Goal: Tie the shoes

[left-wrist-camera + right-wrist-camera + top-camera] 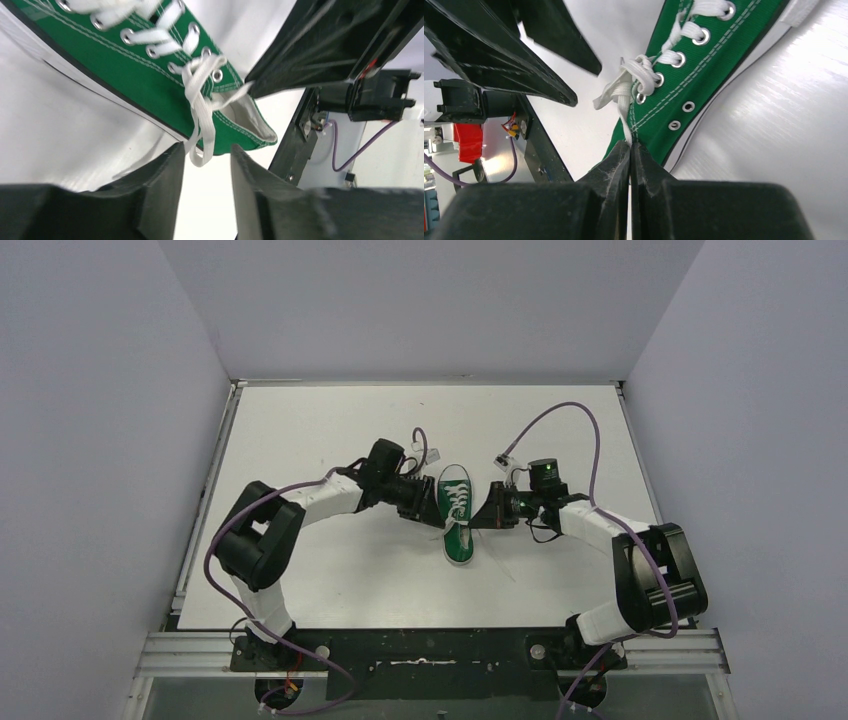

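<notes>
The green sneaker lies mid-table, white toe cap pointing away, white laces partly knotted. My left gripper is at the shoe's left side. In the left wrist view it is open, and a lace loop hangs from the top eyelets between the fingertips, brushing the left finger. My right gripper is at the shoe's right side. In the right wrist view it is shut on a lace strand running up to the knot by the shoe.
A loose lace end trails on the table right of the heel. Purple cables arch over both wrists. Walls enclose the table on three sides. The arms' bases stand at the near edge.
</notes>
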Controlling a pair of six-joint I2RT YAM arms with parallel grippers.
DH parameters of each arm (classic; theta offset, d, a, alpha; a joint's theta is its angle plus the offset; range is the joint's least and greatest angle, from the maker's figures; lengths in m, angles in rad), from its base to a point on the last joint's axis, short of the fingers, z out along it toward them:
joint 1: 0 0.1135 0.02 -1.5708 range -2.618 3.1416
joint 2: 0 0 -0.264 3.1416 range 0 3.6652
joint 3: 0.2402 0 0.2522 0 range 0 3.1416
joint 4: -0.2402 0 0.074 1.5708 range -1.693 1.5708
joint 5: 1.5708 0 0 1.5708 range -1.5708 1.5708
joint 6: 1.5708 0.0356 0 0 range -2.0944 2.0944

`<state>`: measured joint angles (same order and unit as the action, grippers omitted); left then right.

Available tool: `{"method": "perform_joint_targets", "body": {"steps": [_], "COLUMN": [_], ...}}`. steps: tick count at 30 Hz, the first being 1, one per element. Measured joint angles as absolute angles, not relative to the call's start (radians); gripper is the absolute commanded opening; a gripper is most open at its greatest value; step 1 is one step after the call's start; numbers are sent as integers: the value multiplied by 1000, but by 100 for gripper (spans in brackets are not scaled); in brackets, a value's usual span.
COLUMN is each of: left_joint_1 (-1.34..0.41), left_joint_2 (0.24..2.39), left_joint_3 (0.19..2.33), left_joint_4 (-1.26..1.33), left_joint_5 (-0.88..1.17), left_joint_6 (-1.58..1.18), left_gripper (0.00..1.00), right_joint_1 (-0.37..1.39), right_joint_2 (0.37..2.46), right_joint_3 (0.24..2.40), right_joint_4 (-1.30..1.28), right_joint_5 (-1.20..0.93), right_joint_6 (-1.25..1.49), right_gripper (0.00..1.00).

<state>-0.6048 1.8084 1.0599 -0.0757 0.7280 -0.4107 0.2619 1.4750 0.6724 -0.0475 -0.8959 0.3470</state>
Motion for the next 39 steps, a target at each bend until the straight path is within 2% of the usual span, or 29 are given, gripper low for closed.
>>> {"method": "perform_joint_targets", "body": {"steps": [3,5,10,17,23,25,31,39], "left_joint_1": [-583,-578,-581,-581,-581,-581,-577,-569], "left_joint_2": [1811,1826,1891,1993,2035,2035,2035,2035], "left_joint_3": [1113,1163,1259,1274,1275,1274,1231,1220], "left_joint_4": [-96,-103,-106,-110,-70,-35,91,107], "left_joint_5": [728,731,756,802,849,866,904,902], "left_joint_6": [-400,-393,-384,-389,-421,-437,-487,-491], "left_gripper": [52,54,54,54,40,38,43,49], "right_joint_1": [278,284,294,302,303,304,321,335], "right_joint_2": [1475,1475,1475,1475,1480,1483,1496,1530], "right_joint_3": [685,696,706,706,712,720,749,756], "right_joint_4": [-47,-47,-47,-36,-28,-27,-22,-9], "right_joint_5": [-895,-894,-890,-870,-845,-829,-798,-773], "right_joint_6": [351,353,361,379,387,391,403,421], "right_gripper": [0,0,0,0,0,0,0,0]}}
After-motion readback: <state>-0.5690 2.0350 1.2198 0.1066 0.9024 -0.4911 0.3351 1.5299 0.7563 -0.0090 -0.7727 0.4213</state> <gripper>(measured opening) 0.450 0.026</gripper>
